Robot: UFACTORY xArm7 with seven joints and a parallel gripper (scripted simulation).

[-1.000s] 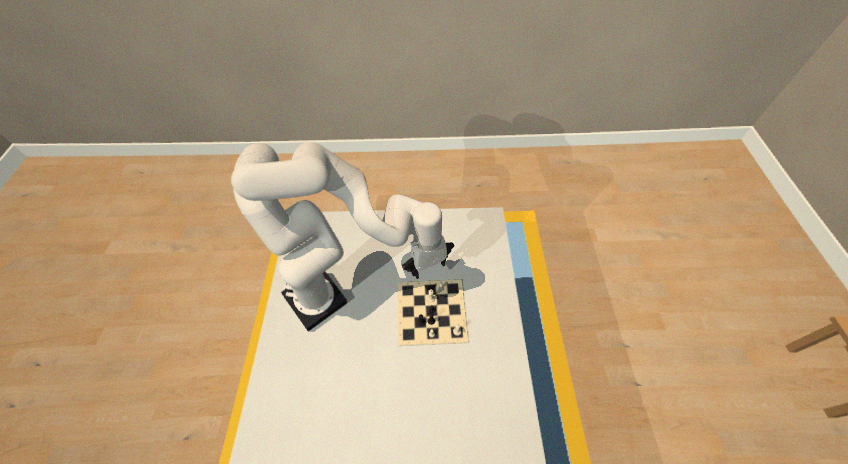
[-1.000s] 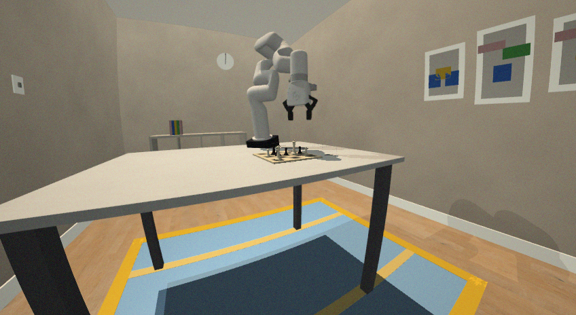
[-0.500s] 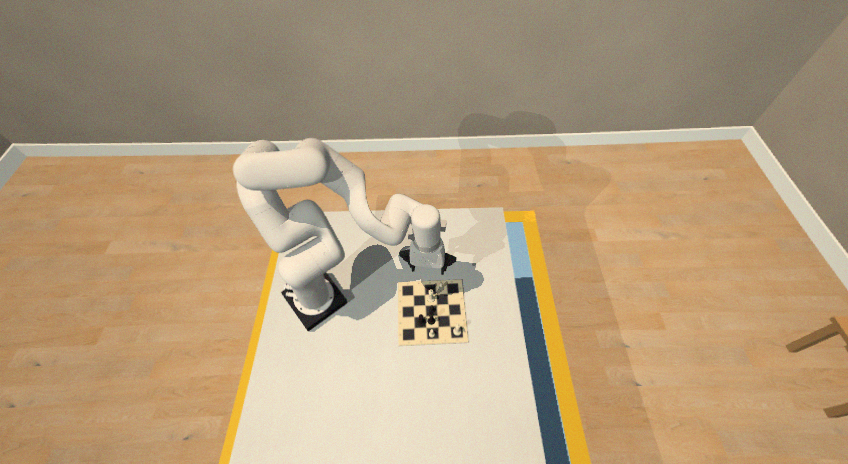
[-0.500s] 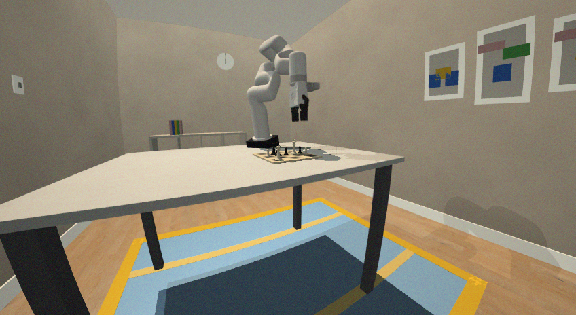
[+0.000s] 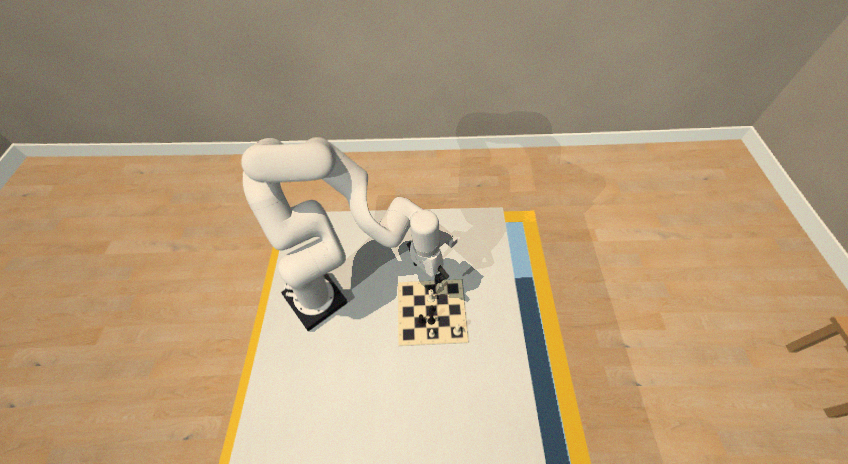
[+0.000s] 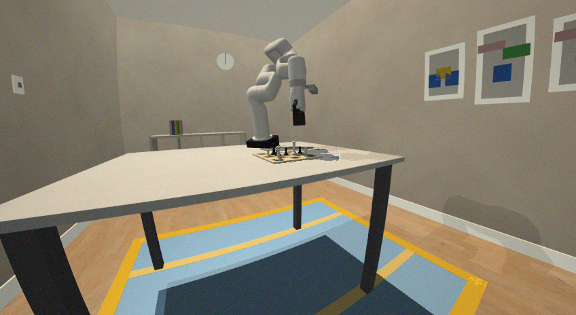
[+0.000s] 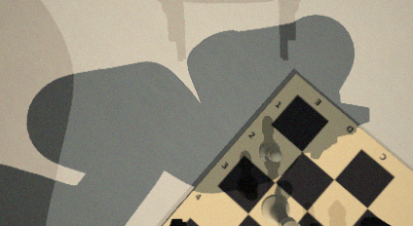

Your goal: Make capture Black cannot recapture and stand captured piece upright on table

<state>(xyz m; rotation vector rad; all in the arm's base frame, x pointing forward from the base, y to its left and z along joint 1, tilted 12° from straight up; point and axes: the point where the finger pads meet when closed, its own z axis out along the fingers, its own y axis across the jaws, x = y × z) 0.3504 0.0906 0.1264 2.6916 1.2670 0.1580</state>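
Note:
A small chessboard lies on the white table, just right of the arm's base. Several white and black pieces stand on it. A white piece stands near the far edge, a black piece in the middle and a white piece at the near right corner. My gripper hangs open and empty above the board's far edge, well clear of the pieces, as the exterior view also shows. The wrist view shows one board corner with a white piece and a black piece in the arm's shadow. My fingertips just show at the bottom edge of that view.
The arm's base stands left of the board. Bare table top lies around the board, with the table's right edge a short way off. A shelf stands by the far wall.

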